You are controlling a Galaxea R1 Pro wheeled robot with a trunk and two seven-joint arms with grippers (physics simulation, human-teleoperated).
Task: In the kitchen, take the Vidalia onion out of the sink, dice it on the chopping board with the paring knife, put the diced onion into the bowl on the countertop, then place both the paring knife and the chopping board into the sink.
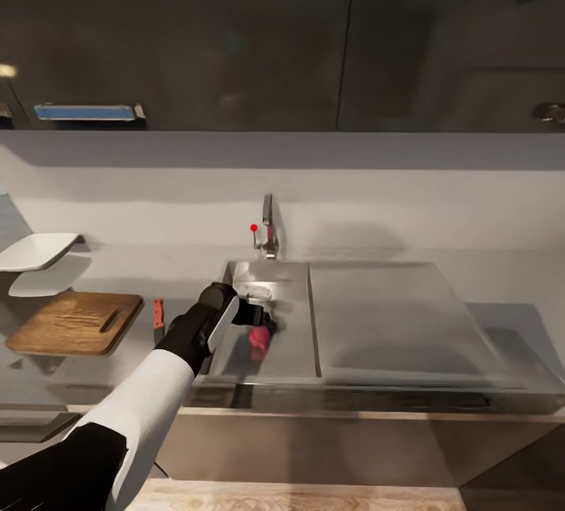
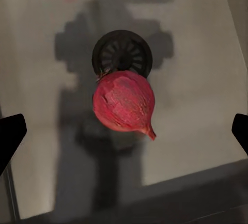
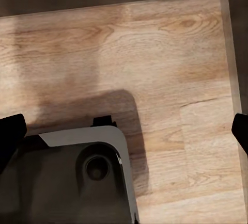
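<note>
bench [image 1: 118,370] carrying board [image 1: 74,323] at left, ready for dicing | sink [image 1: 290,330] holding onion [image 1: 258,336] beside drain [image 2: 122,53] | left hand [image 2: 124,131] hanging over onion, fingers apart, lining up a grasp | right hand [image 3: 124,131] idling open over wood floor [image 3: 170,79]

left gripper [image 1: 263,321] partly covering vidalia onion [image 1: 257,336], bowl [image 1: 35,250] cut by frame edge

— What is seen behind the bench [image 1: 118,268]?
— A pale grey wall [image 1: 392,181] is seen, with dark glossy upper cabinets [image 1: 235,32] hung above it.
— And underfoot?
— A light wood-plank floor [image 3: 170,64] is shown, crossed by a soft shadow.
</note>
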